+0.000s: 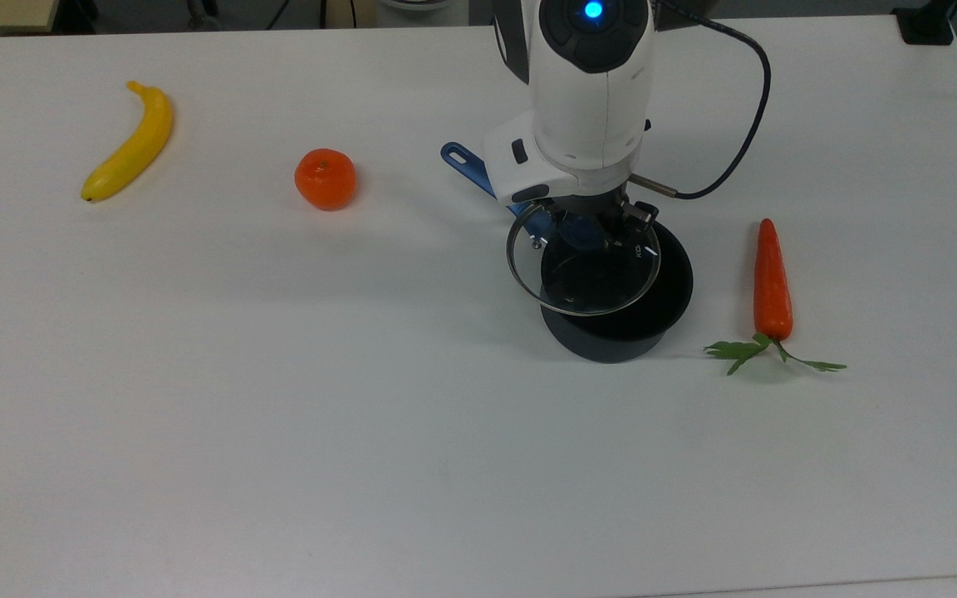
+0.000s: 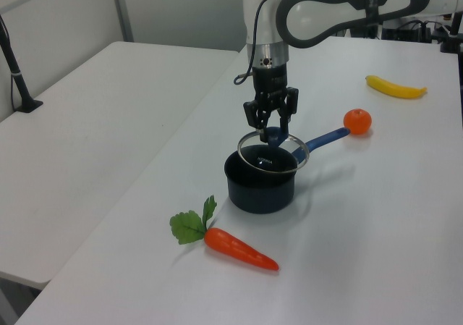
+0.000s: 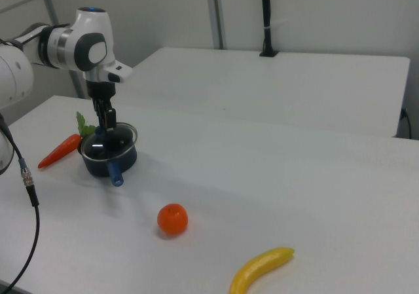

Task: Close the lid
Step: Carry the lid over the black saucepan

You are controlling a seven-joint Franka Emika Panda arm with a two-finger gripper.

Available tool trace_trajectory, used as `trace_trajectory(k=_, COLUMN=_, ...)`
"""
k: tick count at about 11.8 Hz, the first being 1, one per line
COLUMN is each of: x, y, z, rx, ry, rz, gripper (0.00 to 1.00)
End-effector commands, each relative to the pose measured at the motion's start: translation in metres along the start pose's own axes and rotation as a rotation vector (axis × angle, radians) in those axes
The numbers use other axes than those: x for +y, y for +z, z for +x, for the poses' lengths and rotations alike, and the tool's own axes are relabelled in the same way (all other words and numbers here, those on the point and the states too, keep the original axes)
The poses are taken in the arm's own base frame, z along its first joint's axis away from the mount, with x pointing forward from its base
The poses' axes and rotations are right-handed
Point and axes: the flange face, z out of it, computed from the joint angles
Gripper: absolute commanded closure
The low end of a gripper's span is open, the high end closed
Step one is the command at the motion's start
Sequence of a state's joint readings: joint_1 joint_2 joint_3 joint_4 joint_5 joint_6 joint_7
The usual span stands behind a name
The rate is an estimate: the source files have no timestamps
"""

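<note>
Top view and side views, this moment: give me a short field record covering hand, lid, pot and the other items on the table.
hand: shut on the lid's blue knob, above the pot
lid: held in the air, overlapping most of the pot's opening, offset toward the top view's left; not yet seated
pot: dark, upright, empty, blue handle pointing to the top view's upper left
orange: top view's left of the pot
banana: far at the top view's left
carrot: top view's right of the pot, leaves toward the near edge
table: white

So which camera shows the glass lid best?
The top view: most of the lid's silver rim shows above the saucepan, held by the gripper. The left view shows the lid small and side-on; the right view shows it smaller, partly behind the gripper.
</note>
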State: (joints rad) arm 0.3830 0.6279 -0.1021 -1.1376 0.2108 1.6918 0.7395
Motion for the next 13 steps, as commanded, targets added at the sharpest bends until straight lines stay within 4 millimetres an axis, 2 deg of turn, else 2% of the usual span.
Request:
trace_trajectory(k=1, x=-0.019, y=-0.006, z=-0.002, rx=0.020, ry=0.017, rz=0.049, gripper=0.59)
trace_trajectory(k=5, x=-0.027, y=-0.010, z=-0.004, rx=0.026, ry=0.013, rz=0.093, gripper=0.60)
trace_trajectory(k=7, x=-0.035, y=-0.007, z=-0.008, rx=0.029, ry=0.003, rz=0.111, gripper=0.60)
trace_trajectory(k=8, x=-0.038, y=0.002, z=-0.007, rx=0.023, ry=0.004, rz=0.109, gripper=0.60)
trace_trajectory(k=10, x=-0.041, y=0.001, z=-0.008, rx=0.029, ry=0.000, rz=0.121, gripper=0.59)
trace_trajectory(k=13, x=-0.039, y=0.006, z=-0.009, rx=0.015, ry=-0.014, rz=0.108, gripper=0.59)
